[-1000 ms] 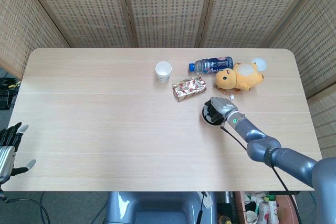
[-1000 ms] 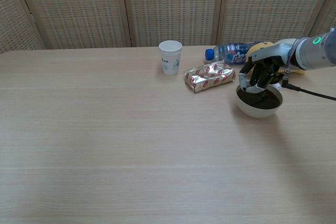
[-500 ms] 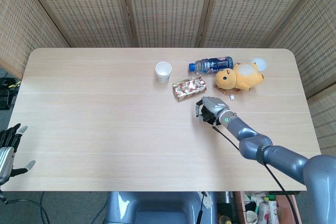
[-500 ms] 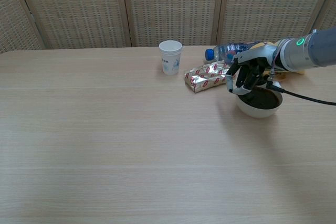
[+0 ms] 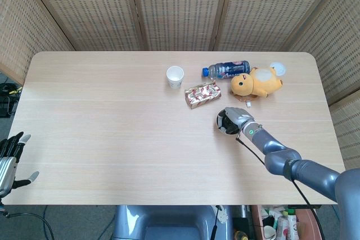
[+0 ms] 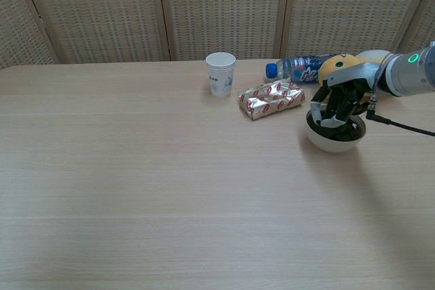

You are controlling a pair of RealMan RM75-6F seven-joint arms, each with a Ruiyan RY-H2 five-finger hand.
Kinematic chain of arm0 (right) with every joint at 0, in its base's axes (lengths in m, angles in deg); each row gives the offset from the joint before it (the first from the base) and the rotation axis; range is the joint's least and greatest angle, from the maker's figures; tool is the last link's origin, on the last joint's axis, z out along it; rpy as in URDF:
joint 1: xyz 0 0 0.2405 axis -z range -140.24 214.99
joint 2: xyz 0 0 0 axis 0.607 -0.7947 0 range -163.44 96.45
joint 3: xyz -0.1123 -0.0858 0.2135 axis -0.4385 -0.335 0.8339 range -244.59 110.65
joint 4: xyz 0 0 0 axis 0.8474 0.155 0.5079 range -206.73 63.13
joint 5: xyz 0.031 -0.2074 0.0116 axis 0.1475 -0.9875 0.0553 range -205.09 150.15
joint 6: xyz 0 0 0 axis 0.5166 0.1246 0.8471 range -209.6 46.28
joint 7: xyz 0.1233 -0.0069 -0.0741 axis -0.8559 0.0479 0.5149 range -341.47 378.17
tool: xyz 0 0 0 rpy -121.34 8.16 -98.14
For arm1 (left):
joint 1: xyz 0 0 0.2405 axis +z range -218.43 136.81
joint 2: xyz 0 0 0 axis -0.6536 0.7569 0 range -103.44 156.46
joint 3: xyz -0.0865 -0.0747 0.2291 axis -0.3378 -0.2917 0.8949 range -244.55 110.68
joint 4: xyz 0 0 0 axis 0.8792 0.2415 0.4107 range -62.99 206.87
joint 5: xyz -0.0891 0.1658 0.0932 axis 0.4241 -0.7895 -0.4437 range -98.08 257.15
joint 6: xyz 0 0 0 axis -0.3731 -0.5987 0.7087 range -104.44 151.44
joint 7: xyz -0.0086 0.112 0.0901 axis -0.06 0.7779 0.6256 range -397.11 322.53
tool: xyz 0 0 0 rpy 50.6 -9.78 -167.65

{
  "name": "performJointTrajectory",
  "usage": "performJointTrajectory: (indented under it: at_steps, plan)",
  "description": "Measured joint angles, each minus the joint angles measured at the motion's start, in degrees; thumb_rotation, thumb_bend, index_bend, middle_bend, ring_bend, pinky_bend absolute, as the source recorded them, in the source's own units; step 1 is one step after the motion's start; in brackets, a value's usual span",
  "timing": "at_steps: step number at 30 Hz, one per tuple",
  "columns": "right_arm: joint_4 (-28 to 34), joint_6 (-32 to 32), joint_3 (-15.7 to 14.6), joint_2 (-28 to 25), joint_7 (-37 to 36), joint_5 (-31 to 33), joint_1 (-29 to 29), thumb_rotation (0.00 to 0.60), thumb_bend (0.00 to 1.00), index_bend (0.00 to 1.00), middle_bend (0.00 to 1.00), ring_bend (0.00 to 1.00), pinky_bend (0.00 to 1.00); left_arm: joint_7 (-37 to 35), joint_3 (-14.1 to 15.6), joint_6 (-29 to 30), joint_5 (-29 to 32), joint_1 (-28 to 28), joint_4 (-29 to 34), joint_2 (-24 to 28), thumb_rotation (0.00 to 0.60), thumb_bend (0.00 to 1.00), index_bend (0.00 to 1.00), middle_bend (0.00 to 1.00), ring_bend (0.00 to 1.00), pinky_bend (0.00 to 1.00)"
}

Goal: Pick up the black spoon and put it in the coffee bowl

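The white bowl (image 6: pixel 333 142) of dark coffee (image 6: pixel 351 131) stands on the table's right side, in front of the plush toy; in the head view the bowl (image 5: pixel 220 122) is mostly covered. My right hand (image 6: pixel 340 103) hangs over it with its dark fingers curled down into the bowl, also seen from above as the right hand (image 5: pixel 236 118). The black spoon lies nowhere on the table; it is hidden among those curled fingers. My left hand (image 5: pixel 8 158) waits off the table's near-left corner, fingers spread and holding nothing.
Behind the bowl lie a gold wrapped packet (image 6: pixel 272 98), a blue-capped bottle (image 6: pixel 299 68) on its side and a yellow plush toy (image 5: pixel 256 82). A white paper cup (image 6: pixel 220 73) stands further left. Wicker screens close off the back.
Half a second ago my right hand was beside the bowl's left rim, leaving the coffee visible. It has moved back right and now sits over the bowl, fingers dipping in.
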Motion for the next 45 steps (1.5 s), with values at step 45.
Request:
performJointTrajectory:
  at_steps: [45]
  plan:
    - [-2.39,-0.13,1.59,3.12,0.64,-0.81,-1.33,0.6,0.74,0.81,0.94,0.94,1.0,-0.7,0.3,0.26,0.35,0.8,-0.67,-0.36,0.6,0.22,0.0,0.0,0.0,0.0]
